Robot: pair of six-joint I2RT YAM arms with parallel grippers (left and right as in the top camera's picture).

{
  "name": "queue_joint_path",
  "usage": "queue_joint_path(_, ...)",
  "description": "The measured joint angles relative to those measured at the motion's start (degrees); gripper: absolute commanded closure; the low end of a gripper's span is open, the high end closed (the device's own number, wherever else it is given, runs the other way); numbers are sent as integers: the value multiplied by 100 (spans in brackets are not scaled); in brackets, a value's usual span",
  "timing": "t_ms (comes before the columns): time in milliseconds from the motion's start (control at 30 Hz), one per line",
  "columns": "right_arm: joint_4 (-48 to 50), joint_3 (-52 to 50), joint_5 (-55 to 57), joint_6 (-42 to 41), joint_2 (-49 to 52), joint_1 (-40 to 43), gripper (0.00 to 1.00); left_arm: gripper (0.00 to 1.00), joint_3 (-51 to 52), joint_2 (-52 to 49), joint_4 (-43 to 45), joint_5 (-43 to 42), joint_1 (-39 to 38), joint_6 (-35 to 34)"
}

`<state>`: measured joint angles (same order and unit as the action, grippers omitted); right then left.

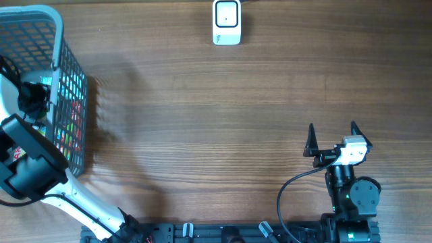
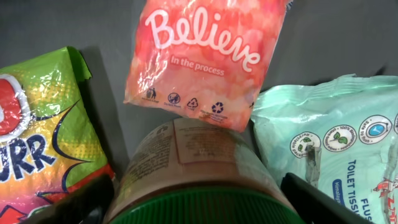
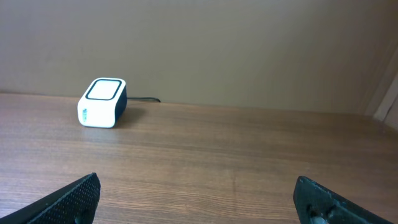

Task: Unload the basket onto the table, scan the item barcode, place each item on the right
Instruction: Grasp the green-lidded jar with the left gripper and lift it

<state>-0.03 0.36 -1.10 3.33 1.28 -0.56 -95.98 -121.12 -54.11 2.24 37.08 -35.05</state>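
Note:
The item is a brown jar [image 2: 199,155] with a green ribbed lid [image 2: 205,208], lying among packets inside the grey basket [image 1: 67,74] at the table's left edge. My left gripper [image 2: 199,202] reaches down into the basket, one dark finger [image 2: 87,202] close on each side of the jar just below the lid; it is open around the jar, and firm contact does not show. The white barcode scanner [image 1: 227,21] stands at the far middle of the table, also in the right wrist view as a scanner [image 3: 102,102]. My right gripper [image 1: 332,138] hovers open and empty at the near right.
Around the jar lie a pink "Believe" packet [image 2: 205,56], a green and orange snack bag [image 2: 43,137] and a mint tissue pack [image 2: 336,143]. The basket's walls enclose the left gripper [image 1: 30,169]. Bare wood lies between basket and scanner.

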Motion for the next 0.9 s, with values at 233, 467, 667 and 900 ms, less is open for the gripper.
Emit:
queue_joint_path(233,2,0,0,0,0,0,0,37,2,0,4,0,0,26)
queue_joint_path(467,2,0,0,0,0,0,0,38,-415,-22,-675,-7,0,24)
queue_joint_path(667,0,0,0,0,0,0,0,38,-1862,44,-1891,-26,0,24)
queue_joint_path(900,2,0,0,0,0,0,0,38,-2645,1543,-2249,-927,-35,22)
